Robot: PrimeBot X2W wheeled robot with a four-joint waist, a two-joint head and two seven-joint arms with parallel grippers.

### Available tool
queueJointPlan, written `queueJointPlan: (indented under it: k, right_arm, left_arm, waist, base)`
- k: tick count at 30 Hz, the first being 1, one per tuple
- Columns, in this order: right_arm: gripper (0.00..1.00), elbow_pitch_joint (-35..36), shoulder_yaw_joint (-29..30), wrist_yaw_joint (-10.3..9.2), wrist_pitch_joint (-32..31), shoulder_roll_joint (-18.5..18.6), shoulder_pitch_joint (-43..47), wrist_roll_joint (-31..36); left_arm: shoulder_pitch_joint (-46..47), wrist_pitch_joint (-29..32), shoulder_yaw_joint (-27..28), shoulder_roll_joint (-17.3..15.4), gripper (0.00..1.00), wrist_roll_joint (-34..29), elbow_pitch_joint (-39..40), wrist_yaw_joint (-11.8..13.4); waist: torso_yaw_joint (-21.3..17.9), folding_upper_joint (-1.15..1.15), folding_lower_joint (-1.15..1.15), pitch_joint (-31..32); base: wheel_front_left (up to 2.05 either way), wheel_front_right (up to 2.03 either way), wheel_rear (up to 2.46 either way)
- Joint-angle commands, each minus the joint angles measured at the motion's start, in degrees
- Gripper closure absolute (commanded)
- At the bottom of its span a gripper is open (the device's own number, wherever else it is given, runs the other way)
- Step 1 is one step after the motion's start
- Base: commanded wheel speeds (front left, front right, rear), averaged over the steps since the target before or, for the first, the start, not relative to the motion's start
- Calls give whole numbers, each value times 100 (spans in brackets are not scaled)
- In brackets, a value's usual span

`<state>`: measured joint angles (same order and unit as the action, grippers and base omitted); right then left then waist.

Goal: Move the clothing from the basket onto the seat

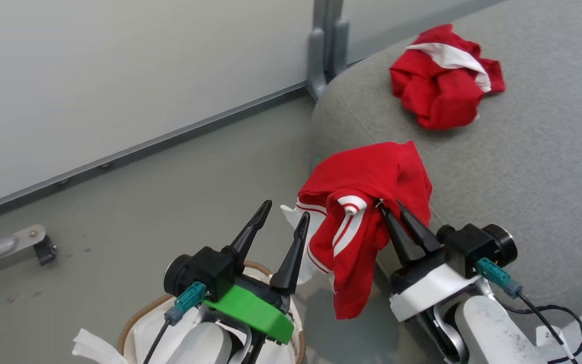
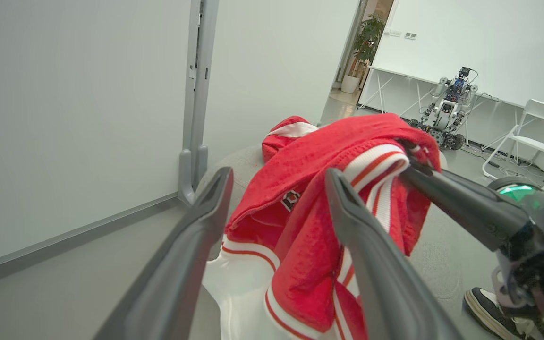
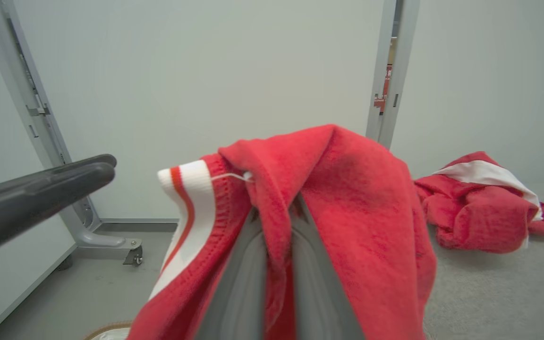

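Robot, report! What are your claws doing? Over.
Left claw open over basket. Right claw shut on red garment, hanging at seat edge. Second red garment on seat. Nothing blocking.

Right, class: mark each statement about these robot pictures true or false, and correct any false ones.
1. The right gripper is shut on a red garment. True.
2. The left gripper grips it too. False: its fingers stand open, holding nothing.
3. A second red garment lies crumpled on the grey seat. True.
4. The red garment lies inside the basket. False: it hangs from the right gripper beside the seat's edge; the basket sits beneath the left arm.
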<state>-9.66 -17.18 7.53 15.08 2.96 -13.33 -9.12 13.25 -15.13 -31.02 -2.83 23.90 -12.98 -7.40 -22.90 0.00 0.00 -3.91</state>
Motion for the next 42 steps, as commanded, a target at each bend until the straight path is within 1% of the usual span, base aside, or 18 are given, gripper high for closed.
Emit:
queueJointPlan:
  k: [1, 5, 8, 12, 15, 16, 19, 26, 28, 33, 37, 39, 42]
  right_arm:
    - [100, 89, 75, -8, 12, -2, 34, -34]
    - [100, 330, 535, -8, 12, 3, 20, -70]
    - [100, 479, 861, -8, 12, 41, -203, 26]
    - [100, 501, 1117, -8, 12, 400, -715, 130]
    - [100, 322, 1157, -8, 12, 678, -1255, 66]
    - [100, 242, 1196, -8, 12, 833, -1502, 102]
    - [100, 10, 1416, -8, 12, 1075, -2109, 140]
    - [100, -773, 2027, -8, 12, 1682, -3468, 387]
    - [100, -1075, 2197, -8, 12, 1775, -3745, 466]
    - [100, -1851, 2659, -8, 12, 2168, -4439, 794]
    - [100, -2670, 3028, -8, -31, 2436, -4826, 1163]
    - [100, -3046, 3208, -8, -25, 2480, -4905, 1328]
    - [100, -3480, 3430, -8, -8, 2398, -4907, 1499]
  left_arm:
    - [24, -1, 17, -34, 0, -69, -6, -11]
    - [218, -2, -130, -107, 0, -82, -60, -12]
    - [337, -2, -264, -206, 0, -39, -114, -12]
    - [539, -2, -357, -361, 0, -11, -163, -12]
    - [624, -2, -407, -481, 0, -8, -173, -12]
    - [677, -2, -448, -541, 0, -15, -155, -12]
    - [869, -2, -548, -696, 0, -35, -108, -12]
    - [1376, -2, -796, -989, 0, 8, -87, -12]
    - [1486, -2, -816, -1056, 0, 9, -67, -12]
    - [1825, -1, -926, -1162, 0, -6, 14, -13]
    - [2031, -2, -995, -1163, 0, 31, -5, -13]
    - [2071, -2, -1022, -1135, 0, 32, -30, -12]
    - [2082, -2, -995, -1116, 0, 44, -63, -12]
  waist:
    - [-707, 0, 0, -278]
    - [-793, 0, 0, -550]
    - [-827, 0, 0, -796]
    - [-849, 0, 0, -1162]
    - [-853, 0, 0, -1441]
    - [-829, 0, 0, -1557]
    - [-687, 0, 0, -1900]
    - [-286, 0, 0, -2715]
    - [-194, 0, 0, -2907]
    - [97, 0, 0, -3394]
    - [364, 0, 0, -3667]
    - [479, 0, 0, -3744]
    - [586, 0, 0, -3806]
  base:
    - [0, 0, 0]
    - [0, 0, 0]
    - [0, 0, 0]
    - [0, 0, 0]
    - [0, 0, 0]
    - [0, 0, 0]
    - [0, 0, 0]
    - [0, 0, 0]
    - [0, 0, 0]
    - [0, 0, 0]
    - [0, 0, 0]
    - [0, 0, 0]
    - [0, 0, 0]
